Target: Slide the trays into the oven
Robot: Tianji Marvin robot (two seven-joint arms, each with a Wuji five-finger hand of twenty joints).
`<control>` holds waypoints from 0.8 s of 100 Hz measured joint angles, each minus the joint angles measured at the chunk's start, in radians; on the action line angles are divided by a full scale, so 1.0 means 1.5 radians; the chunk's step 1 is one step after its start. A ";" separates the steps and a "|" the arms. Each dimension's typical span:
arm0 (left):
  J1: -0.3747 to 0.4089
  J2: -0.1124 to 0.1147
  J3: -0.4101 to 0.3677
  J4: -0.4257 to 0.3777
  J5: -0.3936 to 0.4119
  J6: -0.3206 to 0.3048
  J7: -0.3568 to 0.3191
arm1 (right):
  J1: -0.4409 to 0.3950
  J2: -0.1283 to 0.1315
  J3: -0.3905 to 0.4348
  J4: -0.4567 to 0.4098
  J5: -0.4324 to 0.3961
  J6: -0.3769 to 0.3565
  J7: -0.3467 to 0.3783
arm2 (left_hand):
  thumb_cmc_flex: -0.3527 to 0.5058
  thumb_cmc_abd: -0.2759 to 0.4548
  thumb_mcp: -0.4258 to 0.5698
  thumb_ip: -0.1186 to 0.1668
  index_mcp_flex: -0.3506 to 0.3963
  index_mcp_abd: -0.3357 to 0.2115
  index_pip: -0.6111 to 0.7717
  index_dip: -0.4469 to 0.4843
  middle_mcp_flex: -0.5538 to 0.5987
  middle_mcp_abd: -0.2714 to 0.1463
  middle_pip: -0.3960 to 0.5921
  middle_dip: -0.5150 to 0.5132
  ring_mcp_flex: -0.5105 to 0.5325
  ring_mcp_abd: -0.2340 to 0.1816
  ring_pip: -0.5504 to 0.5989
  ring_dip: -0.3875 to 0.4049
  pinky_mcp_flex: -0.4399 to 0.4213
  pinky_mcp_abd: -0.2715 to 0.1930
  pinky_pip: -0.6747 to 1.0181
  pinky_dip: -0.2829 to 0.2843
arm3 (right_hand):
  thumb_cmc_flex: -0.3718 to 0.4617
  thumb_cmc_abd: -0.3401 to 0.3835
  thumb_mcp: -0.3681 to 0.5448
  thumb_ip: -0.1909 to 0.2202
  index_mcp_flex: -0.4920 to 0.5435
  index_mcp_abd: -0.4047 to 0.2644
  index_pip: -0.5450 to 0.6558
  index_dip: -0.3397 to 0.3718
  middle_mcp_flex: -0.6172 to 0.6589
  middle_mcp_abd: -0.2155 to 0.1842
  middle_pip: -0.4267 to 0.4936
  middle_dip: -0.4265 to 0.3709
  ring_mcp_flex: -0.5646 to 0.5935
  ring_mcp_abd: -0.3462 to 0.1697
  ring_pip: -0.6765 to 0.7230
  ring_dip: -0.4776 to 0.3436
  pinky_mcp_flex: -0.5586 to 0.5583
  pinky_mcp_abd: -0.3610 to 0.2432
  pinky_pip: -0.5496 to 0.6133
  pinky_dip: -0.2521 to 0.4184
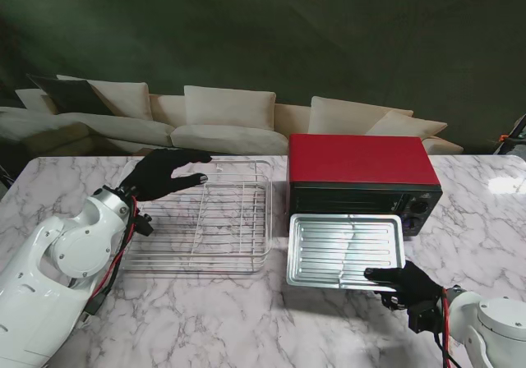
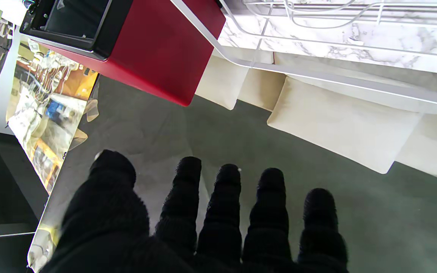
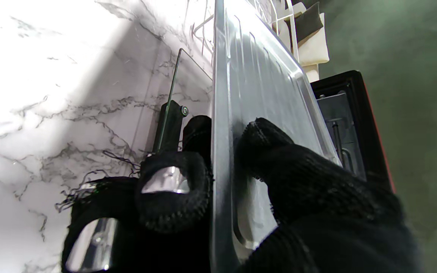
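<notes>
Baking tray (image 1: 345, 251) at open oven (image 1: 362, 173) mouth, near edge pinched by right hand (image 1: 404, 282). Wire rack (image 1: 205, 216) on table, untouched; left hand (image 1: 164, 173) above, fingers spread, empty. 0 of 2 inserted.

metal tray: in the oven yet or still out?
Fully out. The metal tray lies in front of the oven, its far edge at the mouth, with the right hand pinching its near rim.
</notes>
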 measured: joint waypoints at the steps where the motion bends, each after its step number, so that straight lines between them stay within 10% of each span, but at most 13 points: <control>1: 0.000 0.000 0.000 0.000 0.000 0.000 0.000 | 0.003 0.000 -0.001 0.002 0.000 0.002 0.001 | 0.000 0.000 0.000 0.000 0.000 0.000 0.000 0.000 0.000 0.000 0.000 0.000 0.000 0.000 0.000 0.000 0.000 0.000 0.000 0.000 | 0.000 0.000 0.000 0.000 0.000 0.000 0.000 0.000 0.000 0.000 0.000 0.000 0.000 0.000 0.000 0.000 0.000 0.000 0.000 0.000; 80: -0.006 0.000 0.014 0.007 -0.002 0.004 -0.001 | 0.118 0.003 -0.029 0.161 0.054 0.045 0.060 | 0.003 0.007 0.000 0.000 0.000 0.000 0.000 0.000 0.000 0.000 0.000 0.000 0.000 0.000 0.000 0.000 0.000 0.000 0.000 0.000 | 0.000 0.007 -0.007 0.001 -0.007 0.000 -0.001 0.017 -0.002 -0.008 0.011 0.009 0.000 -0.008 0.005 0.000 0.000 -0.009 0.001 -0.006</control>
